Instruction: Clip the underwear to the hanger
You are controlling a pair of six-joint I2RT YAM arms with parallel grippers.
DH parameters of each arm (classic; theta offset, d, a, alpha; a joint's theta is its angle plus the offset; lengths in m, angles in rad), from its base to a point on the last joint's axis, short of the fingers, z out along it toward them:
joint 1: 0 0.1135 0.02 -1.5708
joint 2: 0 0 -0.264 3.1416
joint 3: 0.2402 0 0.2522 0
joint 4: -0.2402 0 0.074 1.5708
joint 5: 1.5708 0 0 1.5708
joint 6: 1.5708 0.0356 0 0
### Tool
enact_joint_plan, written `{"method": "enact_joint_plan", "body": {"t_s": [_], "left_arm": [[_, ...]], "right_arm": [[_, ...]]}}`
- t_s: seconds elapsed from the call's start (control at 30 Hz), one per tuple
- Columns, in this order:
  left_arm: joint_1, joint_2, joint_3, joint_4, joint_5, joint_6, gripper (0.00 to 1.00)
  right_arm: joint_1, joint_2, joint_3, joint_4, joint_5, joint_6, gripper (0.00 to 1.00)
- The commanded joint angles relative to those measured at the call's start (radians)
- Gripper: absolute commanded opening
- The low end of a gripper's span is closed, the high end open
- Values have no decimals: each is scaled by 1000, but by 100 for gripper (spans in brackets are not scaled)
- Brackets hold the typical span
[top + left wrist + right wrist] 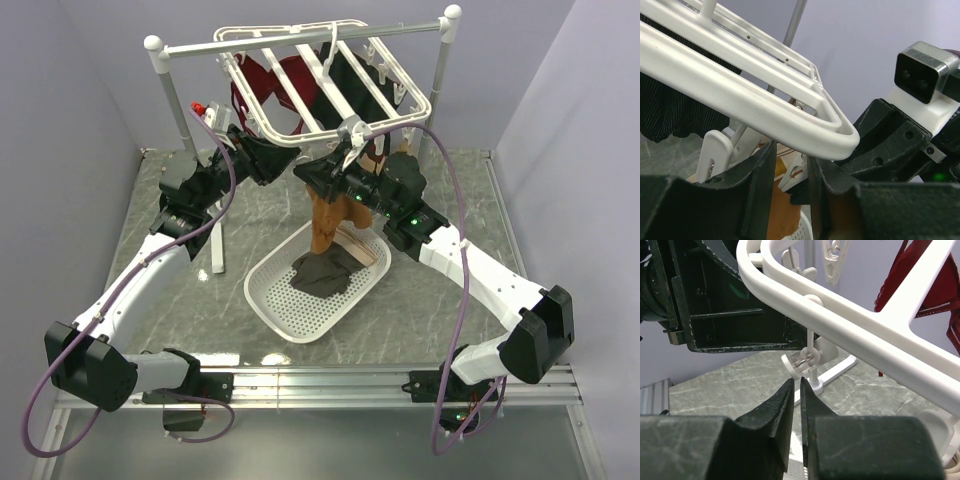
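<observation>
Nearest me, the white basket holds the dark grey garment. Just above its far edge the underwear hangs in the air, limp and bunched lengthways, its top hidden under my two grippers. My left gripper stands narrowly parted with rust-brown cloth filling the gap. I cannot tell whether I pinch it or it only hangs behind. My right gripper is drawn almost closed with nothing between, its tips just below a small clip dangling from the near edge of the hanger. Beyond, the hanger hangs tilted from the grey rail. The cloth looks light, soft and floppy. I judge it will slump and slip, so I'd take it at the firmer waistband edge and feed that into the clip.
</observation>
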Motion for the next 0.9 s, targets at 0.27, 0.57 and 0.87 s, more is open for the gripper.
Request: {"method": "enact_joint_plan", "body": {"t_s": [0.27,0.57,0.87], "left_arm": [[-4,-29,24,20,20,-32,35],[-4,-20,30,17,35,-49,35],[-4,-22,32,3,25,-87,35]], "right_arm": [[1,-29,46,41,-2,24,45],[-1,-4,36,100,28,30,43],[-5,0,30,110,38,5,20]]}}
